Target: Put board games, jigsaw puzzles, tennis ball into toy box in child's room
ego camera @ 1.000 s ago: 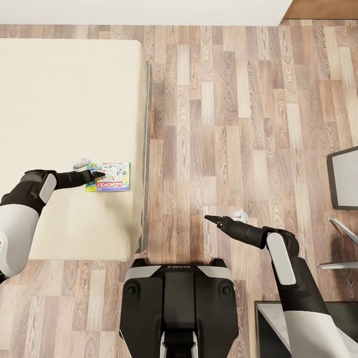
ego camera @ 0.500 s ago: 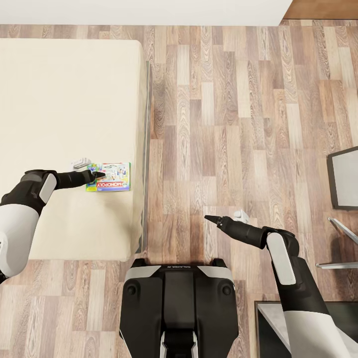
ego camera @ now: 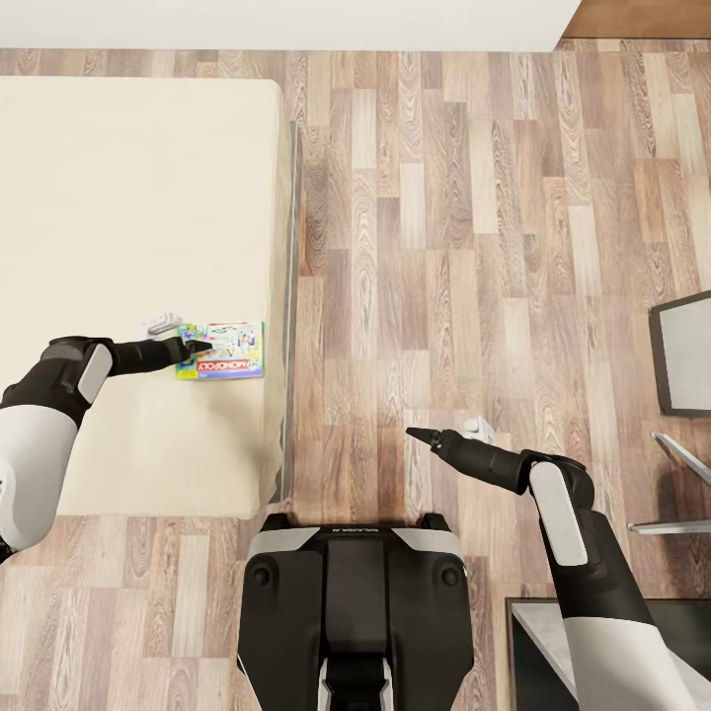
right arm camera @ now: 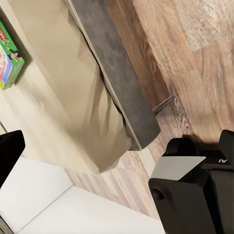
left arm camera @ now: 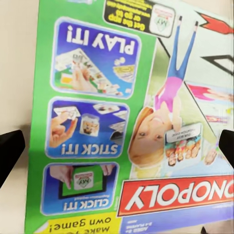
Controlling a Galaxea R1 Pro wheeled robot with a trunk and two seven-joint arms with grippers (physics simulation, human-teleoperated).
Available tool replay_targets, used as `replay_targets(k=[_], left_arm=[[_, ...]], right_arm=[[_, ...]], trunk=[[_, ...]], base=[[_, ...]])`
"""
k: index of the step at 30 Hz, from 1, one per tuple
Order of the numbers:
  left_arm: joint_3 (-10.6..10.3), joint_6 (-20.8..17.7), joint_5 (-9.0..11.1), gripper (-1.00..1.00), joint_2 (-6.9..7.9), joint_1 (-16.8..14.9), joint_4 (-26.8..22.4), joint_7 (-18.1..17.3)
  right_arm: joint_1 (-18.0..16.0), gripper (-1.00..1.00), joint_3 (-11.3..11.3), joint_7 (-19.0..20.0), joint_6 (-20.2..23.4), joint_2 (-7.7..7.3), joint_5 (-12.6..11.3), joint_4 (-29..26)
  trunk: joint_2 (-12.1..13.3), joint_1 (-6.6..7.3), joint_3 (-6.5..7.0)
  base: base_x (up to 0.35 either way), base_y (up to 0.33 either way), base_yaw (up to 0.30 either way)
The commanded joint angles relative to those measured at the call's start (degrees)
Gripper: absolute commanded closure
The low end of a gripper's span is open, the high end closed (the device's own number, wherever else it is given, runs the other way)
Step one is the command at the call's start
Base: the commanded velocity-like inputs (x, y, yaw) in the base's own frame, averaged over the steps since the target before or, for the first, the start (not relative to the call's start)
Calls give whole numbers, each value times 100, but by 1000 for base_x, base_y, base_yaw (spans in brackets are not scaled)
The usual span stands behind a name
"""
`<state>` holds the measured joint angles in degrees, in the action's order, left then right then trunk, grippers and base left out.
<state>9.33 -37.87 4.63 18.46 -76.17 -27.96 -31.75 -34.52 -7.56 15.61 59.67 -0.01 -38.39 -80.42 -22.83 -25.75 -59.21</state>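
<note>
Left gripper [ego camera: 200, 348]: reaching over the bed, fingertips at the left end of the board game. In the left wrist view the two dark fingers [left arm camera: 10, 151] stand spread apart at either side of the box, not closed on it; no grasp is made.

Change noted: against the picture from half a second ago, the board game [ego camera: 221, 350] has slid a little toward the bed's right edge and turned slightly, while the left arm sits almost where it was. Judged a nudge from the fingertips rather than a lift. For the task this means the box is no nearer the toy box, and it now lies closer to the edge, where a further push might tip it off toward the floor.

Board game [left arm camera: 131, 117], appearance: flat rectangular box, green-edged, pale blue centre, red "MONOPOLY" band, small panels reading "PLAY IT!", "STICK IT!", "CLICK IT!". Lies flat on the beige mattress.

Bed [ego camera: 118, 217]: the box is in its near right part, just inside the right edge.

Right gripper [ego camera: 420, 435]: held over the wood floor [ego camera: 474, 227], well apart from the bed, carrying nothing; its fingers [right arm camera: 9, 148] stand spread apart in the right wrist view.
</note>
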Motion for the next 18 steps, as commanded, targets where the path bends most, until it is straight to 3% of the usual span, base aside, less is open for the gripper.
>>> replay_targets(k=[1, 18], left_arm=[[13, -58, 47, -100, -1, -2, -2, -15], [14, -104, 47, -100, -17, -3, -33, -60]], right_arm=[[-2, -100, -9, 56, 25, 1, 51, -4], [-2, -100, -9, 56, 27, 1, 51, -8]], trunk=[[-9, -4, -6], [-9, -4, -6]], base=[[0, 0, 0], [0, 0, 0]])
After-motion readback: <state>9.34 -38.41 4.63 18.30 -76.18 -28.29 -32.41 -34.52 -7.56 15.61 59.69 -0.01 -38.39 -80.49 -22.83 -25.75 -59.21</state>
